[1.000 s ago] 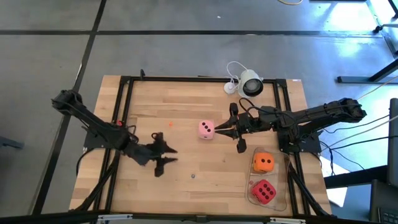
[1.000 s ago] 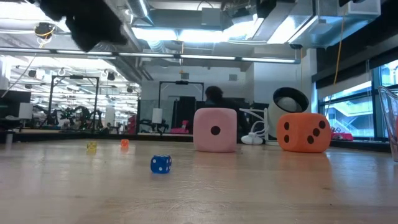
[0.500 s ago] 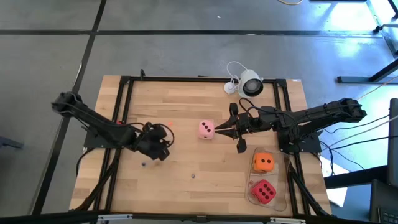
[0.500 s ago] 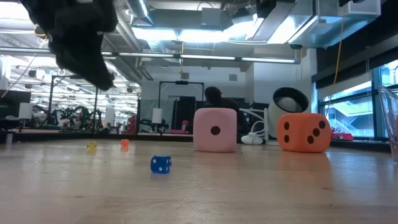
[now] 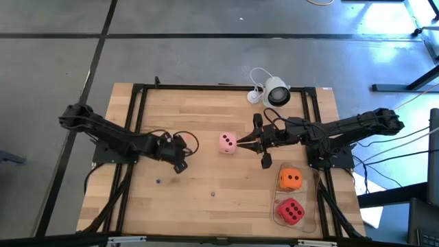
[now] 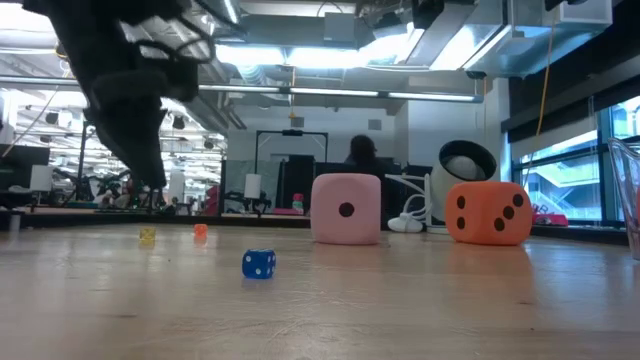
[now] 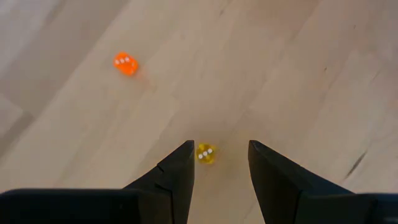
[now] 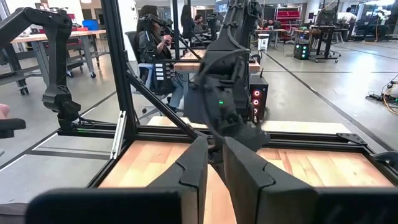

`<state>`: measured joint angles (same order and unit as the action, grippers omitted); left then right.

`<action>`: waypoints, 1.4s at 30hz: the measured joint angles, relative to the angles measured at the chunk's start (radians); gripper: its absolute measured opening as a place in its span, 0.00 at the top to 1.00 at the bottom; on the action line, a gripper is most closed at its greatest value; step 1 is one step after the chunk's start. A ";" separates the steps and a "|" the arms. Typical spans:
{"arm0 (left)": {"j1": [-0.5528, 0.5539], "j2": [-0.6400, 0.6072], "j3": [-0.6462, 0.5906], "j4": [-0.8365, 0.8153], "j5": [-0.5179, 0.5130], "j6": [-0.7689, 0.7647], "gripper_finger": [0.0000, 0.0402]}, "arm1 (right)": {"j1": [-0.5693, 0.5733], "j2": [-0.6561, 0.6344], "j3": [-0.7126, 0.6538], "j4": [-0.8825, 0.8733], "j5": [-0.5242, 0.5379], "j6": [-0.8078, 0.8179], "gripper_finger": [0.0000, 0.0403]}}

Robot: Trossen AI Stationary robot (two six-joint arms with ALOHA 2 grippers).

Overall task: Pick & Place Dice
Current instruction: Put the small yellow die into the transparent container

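Over the wooden worktop (image 5: 206, 206) the left arm reaches in toward the middle-left, while the right arm waits near the centre, just beside the pale pink die (image 5: 228, 143), which sits alone mid-table. At the right edge, the orange die (image 5: 291, 179) and the red die (image 5: 291, 210) sit one behind the other, the red one in a clear tray (image 5: 310, 223). A white round camera (image 5: 277, 92) stands at the far edge.

Now the action: the left end effector (image 7: 219, 163) points down with its fingers parted and nothing between them but air, framing a tiny yellow die (image 7: 206, 153) on the wood. A tiny orange die (image 7: 125, 63) lies well apart, and a small blue die (image 6: 258, 263) nearer the front edge.

The right end effector (image 8: 214, 163) is nearly clenched, a slim gap left, nothing visibly held.

This looks like the approach step on the yellow die. Next move, I'd judge: drop straight down, keep it centred, close gently, since so small a piece could squirt sideways.
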<state>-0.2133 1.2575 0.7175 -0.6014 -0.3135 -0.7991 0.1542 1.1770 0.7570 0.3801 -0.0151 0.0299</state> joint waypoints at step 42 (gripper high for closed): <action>0.258 0.012 -0.055 0.069 0.329 0.244 0.64 | 0.000 0.000 0.000 0.000 0.000 0.004 0.86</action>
<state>0.0449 1.2699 0.6621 -0.5325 0.0151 -0.5552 0.1539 1.1770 0.7570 0.3805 -0.0154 0.0341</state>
